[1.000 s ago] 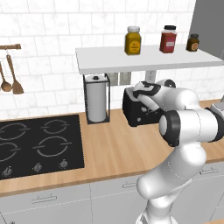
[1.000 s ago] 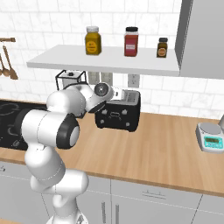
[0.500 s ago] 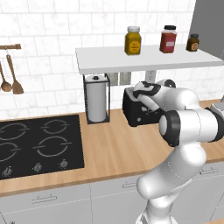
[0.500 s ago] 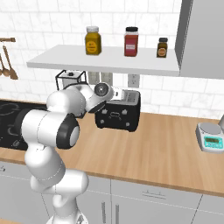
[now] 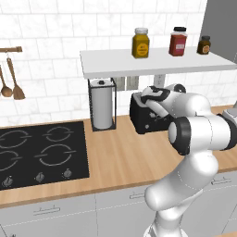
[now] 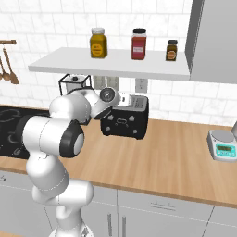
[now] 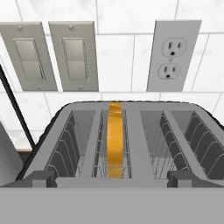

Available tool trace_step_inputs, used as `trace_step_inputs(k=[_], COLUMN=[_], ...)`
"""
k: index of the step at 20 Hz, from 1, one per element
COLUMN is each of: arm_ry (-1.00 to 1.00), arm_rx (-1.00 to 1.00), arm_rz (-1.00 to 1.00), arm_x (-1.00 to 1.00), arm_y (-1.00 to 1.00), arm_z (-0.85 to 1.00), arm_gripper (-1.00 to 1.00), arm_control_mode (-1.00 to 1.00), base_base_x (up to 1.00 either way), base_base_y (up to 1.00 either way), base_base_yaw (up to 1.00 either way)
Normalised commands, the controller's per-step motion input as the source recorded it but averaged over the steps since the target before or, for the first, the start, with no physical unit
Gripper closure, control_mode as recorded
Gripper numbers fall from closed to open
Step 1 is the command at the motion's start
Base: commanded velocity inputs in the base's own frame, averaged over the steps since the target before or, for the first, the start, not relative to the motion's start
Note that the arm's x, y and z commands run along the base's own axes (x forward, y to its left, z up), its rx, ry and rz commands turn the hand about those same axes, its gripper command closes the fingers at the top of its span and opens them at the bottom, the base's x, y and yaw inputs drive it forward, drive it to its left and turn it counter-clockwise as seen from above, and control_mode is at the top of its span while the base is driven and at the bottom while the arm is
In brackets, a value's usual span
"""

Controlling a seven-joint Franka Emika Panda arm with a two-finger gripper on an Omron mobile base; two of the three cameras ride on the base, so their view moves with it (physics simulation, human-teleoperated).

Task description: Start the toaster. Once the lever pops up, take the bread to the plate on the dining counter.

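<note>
Hand view looks down into the toaster (image 7: 127, 144), whose 2 slot pairs run away from the camera toward the tiled wall. The bread (image 7: 115, 139) stands on edge in the left-of-centre slot, seen crust-on as a narrow orange-brown strip, its long axis lying along the slot and pointing at the wall. Its flat faces are hidden by the slot walls and wire guides, and its lower part is sunk out of sight. The toaster's near edge is cut off at the bottom of this view, so the lever cannot be made out.

Both base views place the toaster on the wooden table (image 5: 120, 157) against the wall, under the white shelf (image 6: 115, 65), its long side running along the wall. The arm's wrist covers part of its top in the left base view.

The claw (image 6: 134, 102) sits just above the toaster's top in the right base view, with the bread below and ahead of it. Its fingertips (image 7: 41, 177) stand wide apart at either side of the hand view, closed on nothing.
</note>
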Motion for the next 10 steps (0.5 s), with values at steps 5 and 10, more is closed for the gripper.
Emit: trace_step_inputs(k=[5, 10], arm_ry=[0.0, 0.0], arm_rx=[0.0, 0.0], arm_rz=[0.0, 0.0], arm_x=[0.0, 0.0], arm_y=[0.0, 0.0], arm_z=[0.0, 0.0], arm_gripper=[-1.0, -1.0], arm_control_mode=[-1.0, -1.0], base_base_x=[0.0, 0.0], base_base_y=[0.0, 0.0], base_base_yaw=[0.0, 0.0])
